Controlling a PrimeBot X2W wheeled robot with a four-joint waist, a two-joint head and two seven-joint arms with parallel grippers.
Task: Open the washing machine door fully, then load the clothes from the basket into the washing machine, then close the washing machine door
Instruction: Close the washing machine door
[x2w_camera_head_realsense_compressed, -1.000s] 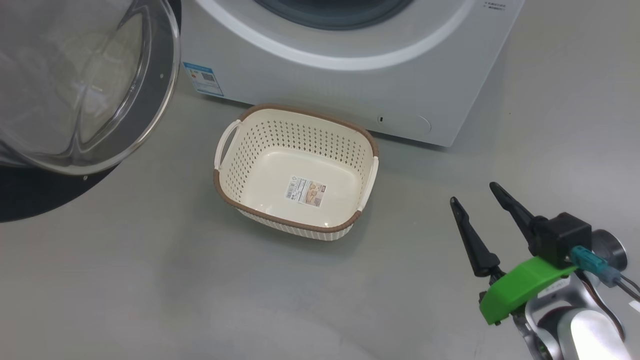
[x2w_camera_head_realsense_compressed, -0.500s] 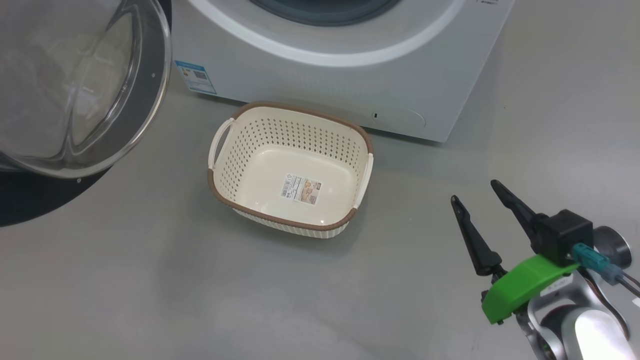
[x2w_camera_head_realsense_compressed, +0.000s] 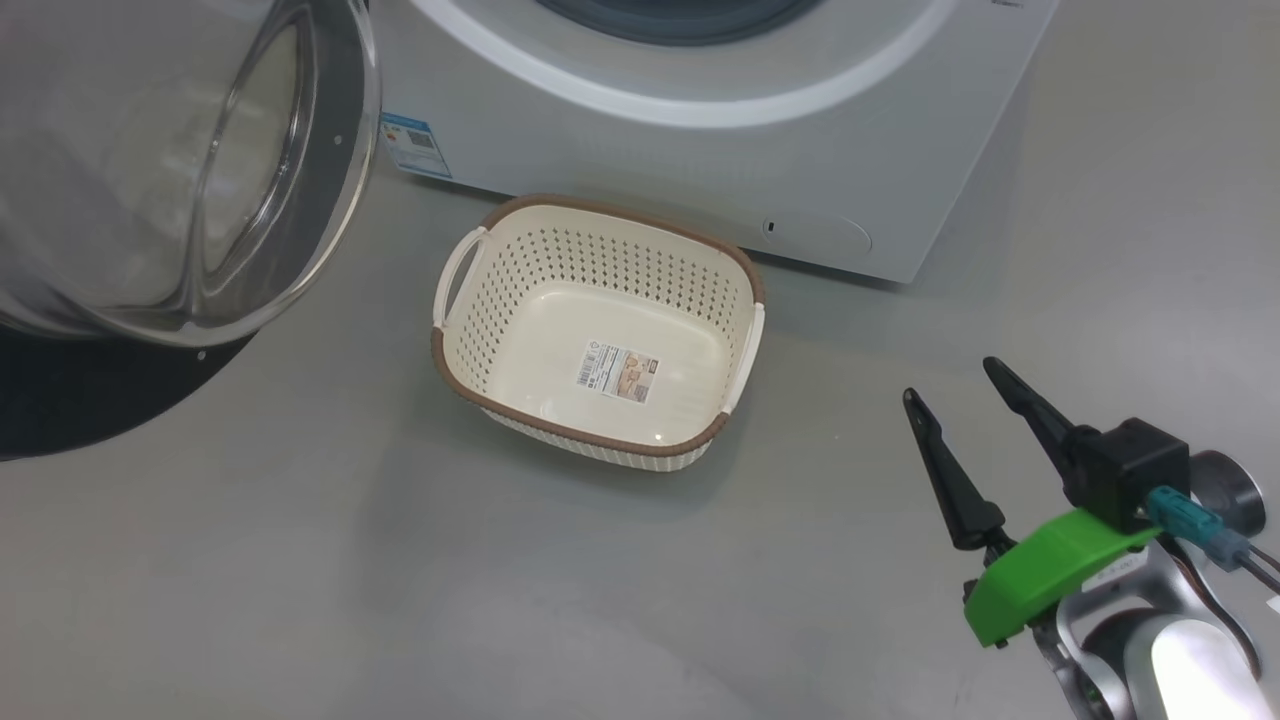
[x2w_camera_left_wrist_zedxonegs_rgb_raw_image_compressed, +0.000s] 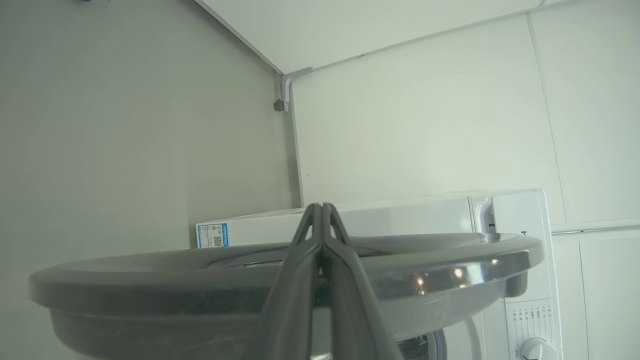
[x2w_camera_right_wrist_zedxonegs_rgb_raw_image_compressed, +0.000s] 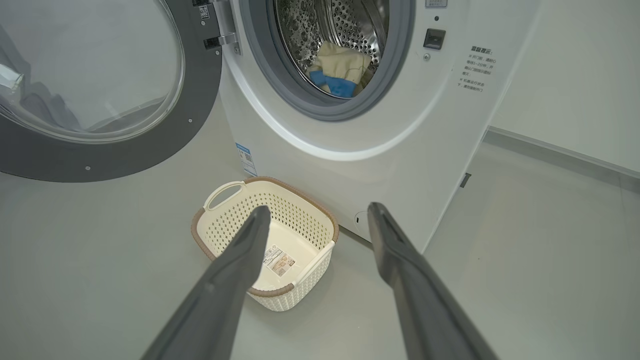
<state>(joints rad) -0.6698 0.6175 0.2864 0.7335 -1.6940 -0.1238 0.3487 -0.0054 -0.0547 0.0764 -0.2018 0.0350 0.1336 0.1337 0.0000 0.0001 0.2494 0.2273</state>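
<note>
Our head camera has shifted since the earlier frames; basket (x2w_camera_head_realsense_compressed: 610, 265) and washing machine slide together, but the washing machine door has swung. Basket empty at centre; clothes (x2w_camera_right_wrist_zedxonegs_rgb_raw_image_compressed: 337, 70) inside the washing machine; door swung wide at 10 o'clock. Right end effector (x2w_camera_head_realsense_compressed: 948, 378), 4 o'clock: fingers apart, empty. Left end effector (x2w_camera_left_wrist_zedxonegs_rgb_raw_image_compressed: 321, 207): fingers together at the door's rim. Closing remains, we judge.

Left gripper (x2w_camera_left_wrist_zedxonegs_rgb_raw_image_compressed: 322, 207): two dark fingers pressed together, tips in front of the wide glossy grey-rimmed round washing machine door (x2w_camera_left_wrist_zedxonegs_rgb_raw_image_compressed: 150, 275). Behind it, big white washing machine (x2w_camera_left_wrist_zedxonegs_rgb_raw_image_compressed: 400, 215); small blue label (x2w_camera_left_wrist_zedxonegs_rgb_raw_image_compressed: 212, 235) at its left, round white dial (x2w_camera_left_wrist_zedxonegs_rgb_raw_image_compressed: 537, 348) lower right.
</note>
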